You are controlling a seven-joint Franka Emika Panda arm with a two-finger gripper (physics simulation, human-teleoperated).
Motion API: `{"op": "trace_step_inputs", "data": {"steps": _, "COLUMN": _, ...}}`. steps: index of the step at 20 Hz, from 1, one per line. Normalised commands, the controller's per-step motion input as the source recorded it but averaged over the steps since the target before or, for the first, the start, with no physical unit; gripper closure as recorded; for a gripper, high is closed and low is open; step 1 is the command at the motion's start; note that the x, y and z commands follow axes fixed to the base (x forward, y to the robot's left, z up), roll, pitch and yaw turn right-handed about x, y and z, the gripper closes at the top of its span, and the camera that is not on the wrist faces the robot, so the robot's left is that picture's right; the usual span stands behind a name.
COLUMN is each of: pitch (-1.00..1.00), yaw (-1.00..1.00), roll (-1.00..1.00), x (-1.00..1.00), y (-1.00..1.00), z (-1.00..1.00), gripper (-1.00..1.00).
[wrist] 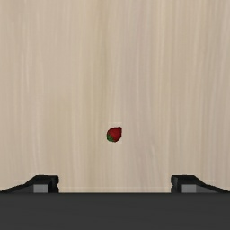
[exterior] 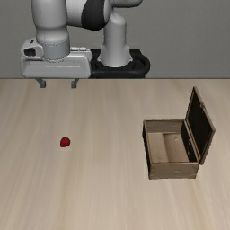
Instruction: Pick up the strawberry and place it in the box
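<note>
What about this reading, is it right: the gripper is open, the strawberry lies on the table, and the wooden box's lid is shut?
Not quite: the exterior view shows the box with its lid raised, open. The rest holds: the gripper is open and the strawberry lies on the table.

The worktop (exterior: pixel 108 180) is looking like pale, smooth wood. The box (exterior: pixel 171 170) is looking like darker, rough brown wood.

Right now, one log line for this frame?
phase: pre-grasp | jaws: open, empty, above table | strawberry: on table, untouched | box: lid open, empty, exterior view's right
</note>
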Motion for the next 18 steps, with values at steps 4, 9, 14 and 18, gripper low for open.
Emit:
{"op": "trace_step_inputs", "data": {"steps": 4, "pitch": 0.0, "yaw": 0.0, "roll": 0.0, "x": 0.0, "y": 0.0, "z": -1.0, "gripper": -1.0}}
{"op": "trace_step_inputs", "data": {"steps": 9, "pitch": 0.0, "yaw": 0.0, "roll": 0.0, "x": 0.0, "y": 0.0, "z": -1.0, "gripper": -1.0}}
{"op": "trace_step_inputs", "data": {"steps": 14, "pitch": 0.0, "yaw": 0.0, "roll": 0.0, "x": 0.0, "y": 0.0, "z": -1.0, "gripper": -1.0}}
{"op": "trace_step_inputs", "data": {"steps": 18, "pitch": 0.0, "yaw": 0.0, "roll": 0.0, "x": 0.0, "y": 0.0, "z": -1.0, "gripper": -1.0}}
